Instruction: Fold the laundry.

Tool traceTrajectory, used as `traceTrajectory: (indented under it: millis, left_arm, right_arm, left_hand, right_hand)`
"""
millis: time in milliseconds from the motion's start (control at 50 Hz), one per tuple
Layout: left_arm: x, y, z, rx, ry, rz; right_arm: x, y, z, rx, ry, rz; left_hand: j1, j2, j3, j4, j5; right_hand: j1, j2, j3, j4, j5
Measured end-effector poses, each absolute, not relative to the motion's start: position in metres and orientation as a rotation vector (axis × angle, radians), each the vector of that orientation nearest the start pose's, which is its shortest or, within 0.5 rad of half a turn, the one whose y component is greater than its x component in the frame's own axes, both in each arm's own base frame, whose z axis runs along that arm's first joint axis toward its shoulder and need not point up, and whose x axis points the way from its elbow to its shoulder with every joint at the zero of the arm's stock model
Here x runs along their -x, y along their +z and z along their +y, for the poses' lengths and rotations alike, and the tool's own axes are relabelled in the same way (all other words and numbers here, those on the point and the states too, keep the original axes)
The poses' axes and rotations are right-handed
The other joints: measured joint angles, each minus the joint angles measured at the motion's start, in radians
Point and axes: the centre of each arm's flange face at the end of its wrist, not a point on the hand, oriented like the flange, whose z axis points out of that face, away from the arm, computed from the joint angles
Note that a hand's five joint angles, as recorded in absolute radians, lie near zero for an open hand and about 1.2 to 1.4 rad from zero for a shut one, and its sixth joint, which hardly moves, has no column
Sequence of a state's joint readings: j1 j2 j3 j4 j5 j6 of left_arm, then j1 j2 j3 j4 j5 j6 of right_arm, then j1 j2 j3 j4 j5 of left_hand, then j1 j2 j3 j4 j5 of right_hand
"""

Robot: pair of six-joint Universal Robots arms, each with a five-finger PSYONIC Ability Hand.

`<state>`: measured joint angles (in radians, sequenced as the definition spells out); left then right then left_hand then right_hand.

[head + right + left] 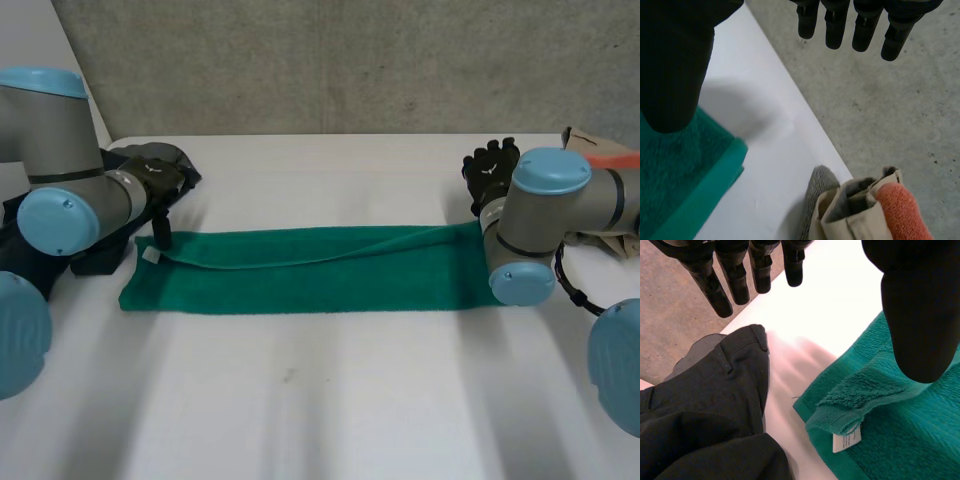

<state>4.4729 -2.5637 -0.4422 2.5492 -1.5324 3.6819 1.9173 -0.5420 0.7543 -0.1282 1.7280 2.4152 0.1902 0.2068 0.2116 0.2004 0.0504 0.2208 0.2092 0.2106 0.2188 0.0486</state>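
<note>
1. Lying across the middle of the table (330, 410), the towel (310, 270) is a long strip running left to right, its upper layer rumpled along the far edge.
2. It looks soft, light and limp, likely to sag and drag rather than slide.
3. The left hand (920, 315) is spread over the far left corner by the label (846, 440), gripping nothing.
4. The right hand (675, 65) is spread over the far right corner, also empty.
5. Best hold, I judge: pinch both layers at a corner.
6. Dark clothes (705, 405) lie left and beige clothes (860, 210) right, both near the towel's ends.
</note>
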Motion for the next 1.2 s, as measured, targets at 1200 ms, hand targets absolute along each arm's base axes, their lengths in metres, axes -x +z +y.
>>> traceTrajectory:
  millis: [1200]
  left_arm:
    - [0.234, 0.195, -0.429, -1.019, -1.793, 2.279]
  right_arm:
    - [-0.252, 0.15, -0.41, 1.015, -1.961, 2.463]
  left_hand:
    - [0.0, 0.0, 0.0, 0.0, 0.0]
  right_hand:
    - [0.0, 0.0, 0.0, 0.0, 0.0]
